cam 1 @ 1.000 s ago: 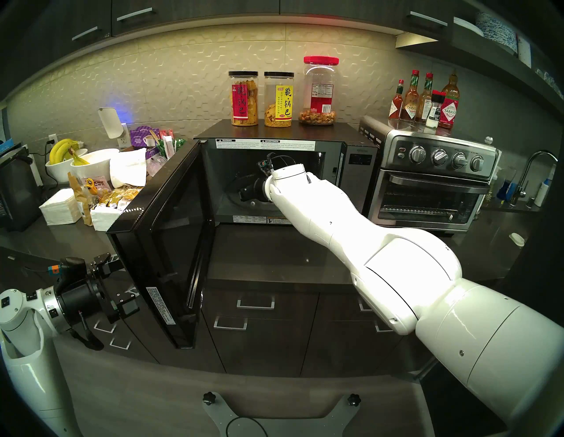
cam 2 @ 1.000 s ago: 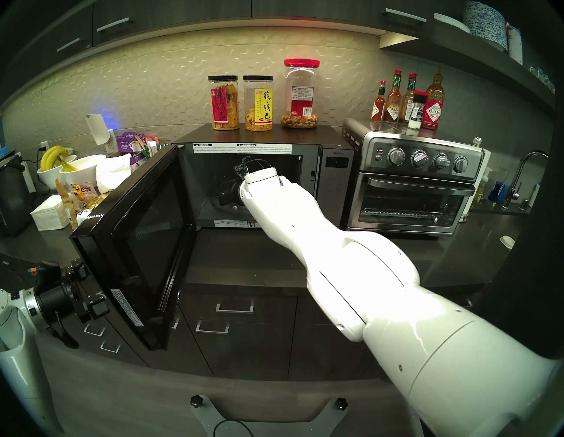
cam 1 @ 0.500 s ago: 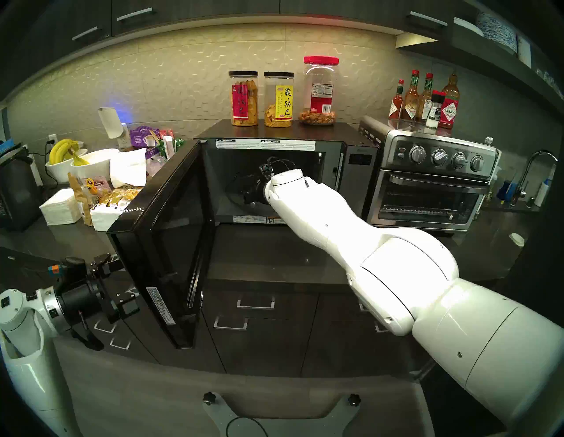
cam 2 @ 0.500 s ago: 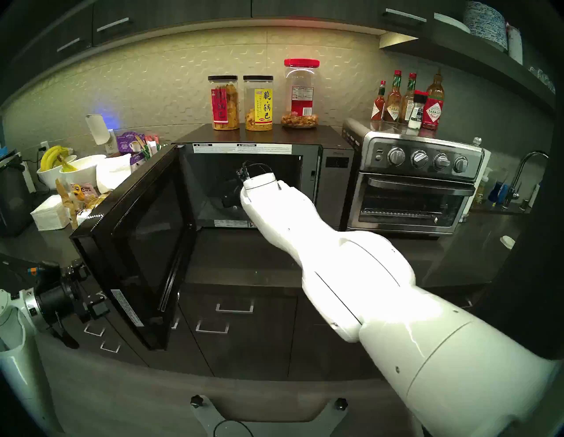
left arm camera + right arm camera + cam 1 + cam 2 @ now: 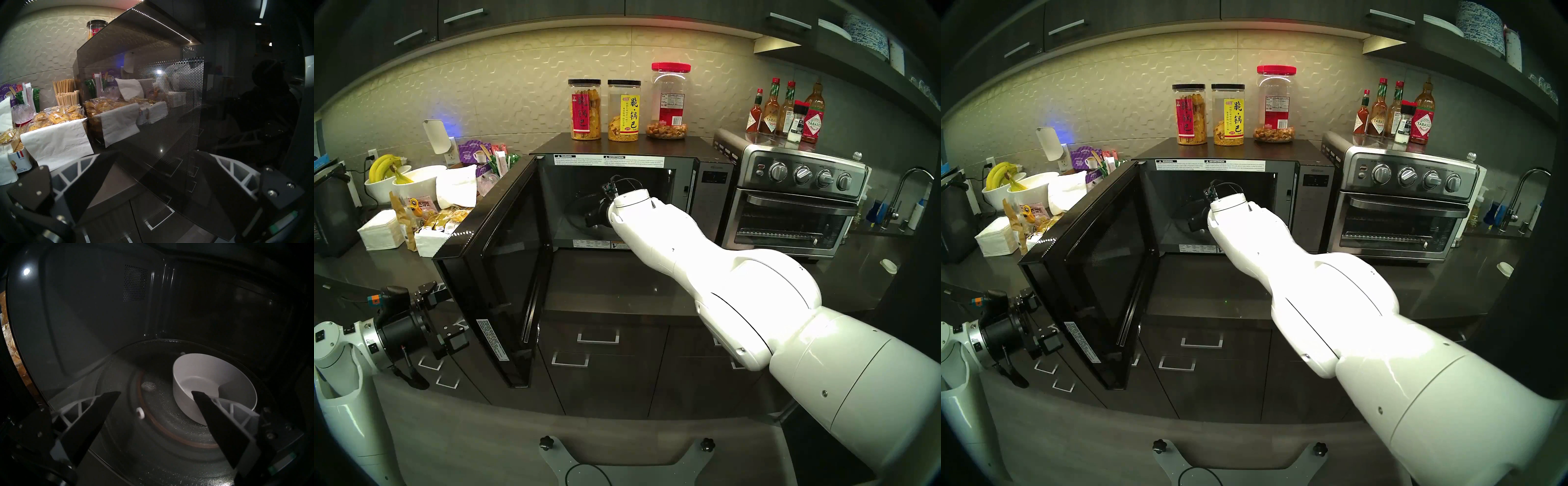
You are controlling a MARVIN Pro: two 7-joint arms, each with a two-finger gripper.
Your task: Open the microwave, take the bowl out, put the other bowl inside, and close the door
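While the door stands swung wide to the left, the microwave sits on the bench with its cavity exposed. Right claw: inside the cavity, spread wide, holding nothing; one finger overlaps the near rim of the bowl, contact uncertain. Bowl: white, upright, on the glass turntable, right of centre. Left claw: spread wide, empty, just beside the door's outer glass. Three snack jars on the microwave's top. Toaster oven at its right. Bananas in bowls far left.
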